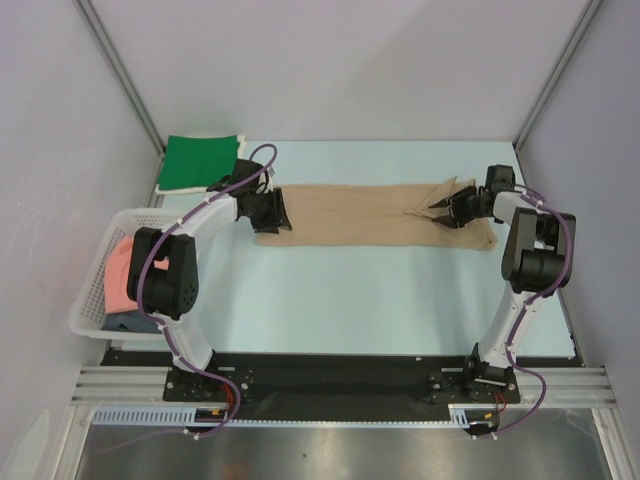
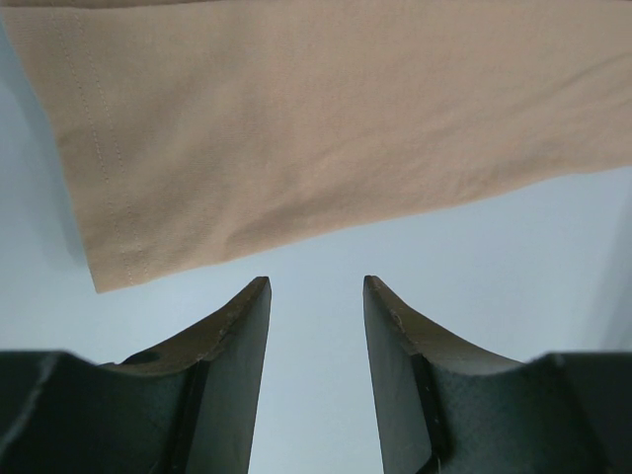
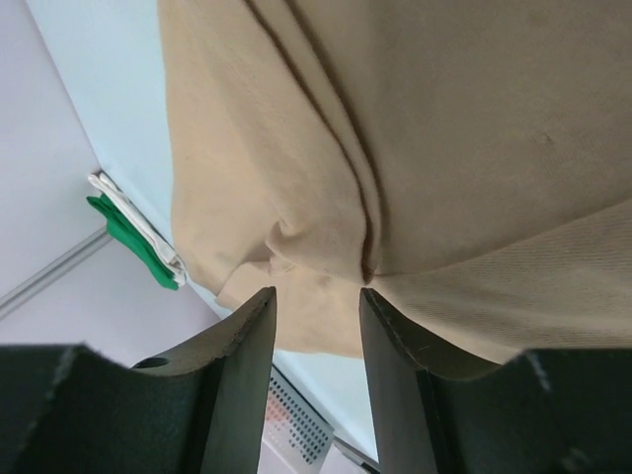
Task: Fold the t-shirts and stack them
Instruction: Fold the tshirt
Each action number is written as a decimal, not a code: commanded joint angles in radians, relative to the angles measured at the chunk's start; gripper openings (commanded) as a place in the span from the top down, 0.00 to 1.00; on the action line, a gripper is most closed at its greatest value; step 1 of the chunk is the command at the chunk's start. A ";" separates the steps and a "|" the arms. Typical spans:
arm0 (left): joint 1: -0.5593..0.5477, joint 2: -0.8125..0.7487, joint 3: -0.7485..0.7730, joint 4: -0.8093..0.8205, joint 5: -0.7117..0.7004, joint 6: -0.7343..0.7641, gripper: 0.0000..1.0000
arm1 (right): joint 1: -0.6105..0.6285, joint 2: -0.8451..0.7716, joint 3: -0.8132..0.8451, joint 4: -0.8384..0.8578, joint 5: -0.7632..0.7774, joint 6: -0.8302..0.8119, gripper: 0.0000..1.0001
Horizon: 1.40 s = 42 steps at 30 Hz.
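Presently, tan t-shirt (image 1: 370, 212) strip: left fingers (image 2: 235, 331) parted, empty, short of hem; right fingers (image 3: 242, 346) parted astride bunched fold; advance both before pinching evenly.

Bench (image 1: 350, 310) top pale blue, matte, evenly lit; shadows soft. Plain pale grey panels on three sides: back wall (image 1: 330, 60), left wall (image 1: 50, 150), right wall (image 1: 600, 130). Slim aluminium posts (image 1: 120, 72) at both back corners. Near edge: aluminium rail (image 1: 120, 382), black base plate (image 1: 340, 385), brushed metal sheet (image 1: 340, 455) below.
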 commanded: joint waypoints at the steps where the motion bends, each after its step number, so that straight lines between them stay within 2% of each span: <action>1: -0.005 -0.036 0.013 0.021 0.022 0.021 0.52 | 0.004 -0.021 -0.021 -0.024 0.032 0.009 0.55; 9: 0.000 -0.025 0.027 0.018 0.032 0.021 0.52 | 0.002 0.023 -0.041 0.040 0.044 0.035 0.58; 33: 0.030 -0.028 0.004 0.027 0.047 0.021 0.52 | -0.010 0.075 0.036 0.065 0.016 0.102 0.61; 35: 0.030 -0.031 0.004 0.027 0.045 0.021 0.52 | -0.004 0.082 0.040 0.068 0.013 0.107 0.65; 37: 0.032 -0.031 0.001 0.029 0.047 0.021 0.52 | 0.001 0.086 0.042 0.068 0.010 0.110 0.72; 38: 0.033 -0.034 0.001 0.030 0.048 0.021 0.52 | 0.002 0.083 0.040 0.065 0.006 0.116 0.87; 40: 0.035 -0.034 -0.004 0.035 0.047 0.019 0.52 | 0.010 0.053 0.034 0.053 0.004 0.122 1.00; 42: 0.036 -0.036 -0.010 0.040 0.047 0.018 0.52 | 0.021 0.022 0.020 0.034 0.019 0.131 1.00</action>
